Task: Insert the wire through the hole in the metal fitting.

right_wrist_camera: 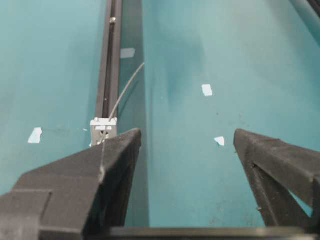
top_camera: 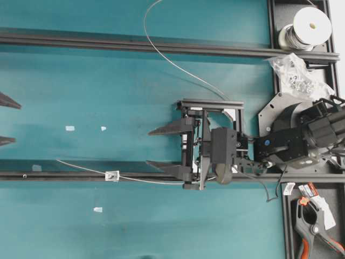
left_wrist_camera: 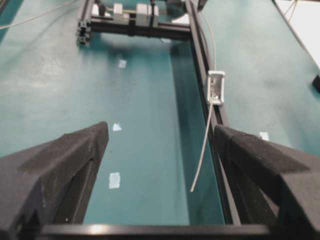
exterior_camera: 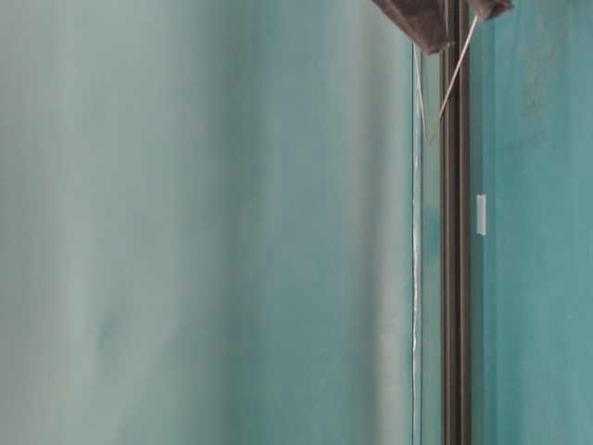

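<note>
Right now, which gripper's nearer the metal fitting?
Right. The right gripper sits open just along the rail from the metal fitting; the left gripper, also open, is back at the table's far edge.

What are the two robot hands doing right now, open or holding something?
Left hand: open, holding nothing.
Right hand: open, holding nothing; the wire passes by its lower finger.

A lab or workshop bench; black aluminium rails (top_camera: 135,46) cross a teal tabletop (top_camera: 108,91). At its right edge sit a wire spool (top_camera: 307,27), a bag of fittings (top_camera: 296,75) and a spring clamp (top_camera: 315,229).
</note>
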`<control>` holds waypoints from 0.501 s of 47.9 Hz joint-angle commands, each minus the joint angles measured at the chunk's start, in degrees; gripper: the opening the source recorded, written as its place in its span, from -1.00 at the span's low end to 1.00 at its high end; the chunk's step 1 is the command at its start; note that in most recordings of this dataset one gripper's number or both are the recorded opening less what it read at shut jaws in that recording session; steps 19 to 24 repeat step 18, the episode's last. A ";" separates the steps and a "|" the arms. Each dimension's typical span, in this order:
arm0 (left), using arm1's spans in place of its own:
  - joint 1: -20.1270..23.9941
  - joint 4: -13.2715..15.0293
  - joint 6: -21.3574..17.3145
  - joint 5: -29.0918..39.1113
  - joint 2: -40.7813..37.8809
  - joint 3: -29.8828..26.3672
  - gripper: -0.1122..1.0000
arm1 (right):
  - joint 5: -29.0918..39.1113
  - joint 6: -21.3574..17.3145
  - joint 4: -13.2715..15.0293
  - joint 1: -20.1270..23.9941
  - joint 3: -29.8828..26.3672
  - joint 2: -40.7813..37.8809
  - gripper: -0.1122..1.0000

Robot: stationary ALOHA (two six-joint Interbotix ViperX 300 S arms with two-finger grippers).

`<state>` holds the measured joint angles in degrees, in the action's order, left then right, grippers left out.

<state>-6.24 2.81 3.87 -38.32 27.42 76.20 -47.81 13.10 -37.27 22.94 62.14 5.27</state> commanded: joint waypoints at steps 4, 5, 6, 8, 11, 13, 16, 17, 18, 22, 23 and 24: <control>-0.44 -0.18 -0.18 -4.66 -4.04 -0.97 0.67 | -0.44 -0.09 0.18 -0.09 -0.70 0.44 0.76; -0.44 -0.09 -0.18 -5.19 -4.48 -0.88 0.67 | -0.53 -0.09 0.18 -0.09 -0.70 0.53 0.76; -0.44 -0.09 -0.18 -5.63 -4.75 -0.88 0.67 | -0.53 -0.09 0.18 -0.09 -0.70 0.53 0.76; -0.44 -0.18 -0.26 -6.33 -5.10 -0.88 0.67 | -0.53 -0.09 0.18 -0.09 -0.70 0.53 0.76; -0.44 -0.18 -0.35 -6.86 -5.45 -0.88 0.67 | -0.53 -0.09 0.18 -0.09 -0.62 0.53 0.76; -0.44 -0.09 -0.35 -6.94 -5.45 -0.88 0.67 | -0.62 -0.09 0.18 -0.09 -0.62 0.53 0.76; -0.53 -0.18 -0.44 -7.21 -5.45 -0.88 0.67 | -0.70 -0.09 0.18 -0.09 -0.53 0.53 0.76; -0.44 -0.09 -0.53 -7.21 -5.36 -0.88 0.67 | -0.79 0.00 0.26 -0.09 -0.53 0.53 0.76; -0.44 -0.18 -0.62 -7.21 -5.45 -0.79 0.67 | -0.97 -0.09 0.18 -0.09 -0.44 0.53 0.76; -0.44 -0.18 -0.62 -7.21 -5.45 -0.79 0.67 | -0.97 -0.09 0.18 -0.09 -0.44 0.53 0.76; -0.44 -0.18 -0.62 -7.21 -5.45 -0.79 0.67 | -0.97 -0.09 0.18 -0.09 -0.44 0.53 0.76; -0.44 -0.18 -0.62 -7.21 -5.45 -0.79 0.67 | -0.97 -0.09 0.18 -0.09 -0.44 0.53 0.76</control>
